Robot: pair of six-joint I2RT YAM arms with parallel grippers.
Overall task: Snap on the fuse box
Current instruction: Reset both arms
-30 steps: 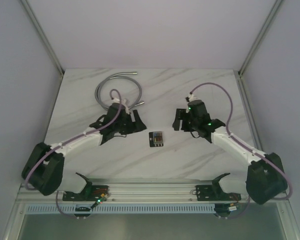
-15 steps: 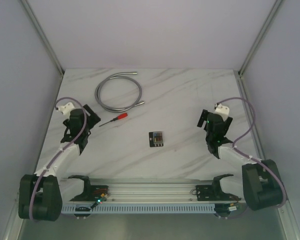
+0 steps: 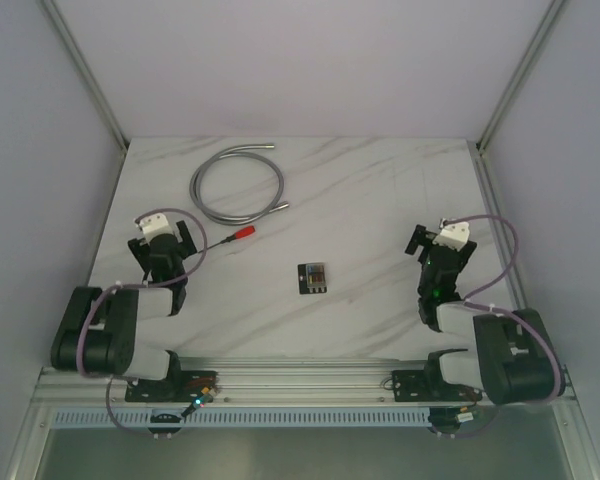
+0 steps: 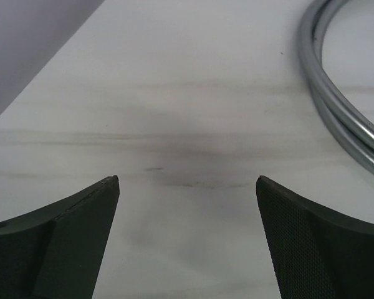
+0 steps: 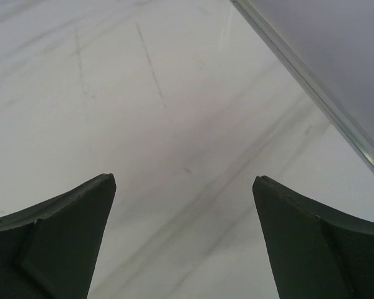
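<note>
The fuse box [image 3: 313, 277], a small black square block with coloured fuses showing, lies alone on the marble table near its middle. My left gripper [image 3: 161, 234] is pulled back at the left side, open and empty, well left of the fuse box; its wrist view [image 4: 187, 180] shows only bare table between the fingers. My right gripper [image 3: 439, 240] is pulled back at the right side, open and empty, well right of the fuse box; its wrist view [image 5: 184, 177] shows bare marble. The fuse box is in neither wrist view.
A coiled grey metal hose [image 3: 236, 187] lies at the back left and shows at the right edge of the left wrist view [image 4: 343, 118]. A red-handled screwdriver [image 3: 232, 236] lies just right of my left gripper. The enclosure frame [image 5: 311, 81] runs along the table's right edge.
Both arms have folded back from the table's middle toward their bases, left arm to the left, right arm to the right. The fuse box has not moved. The screwdriver is uncovered.
</note>
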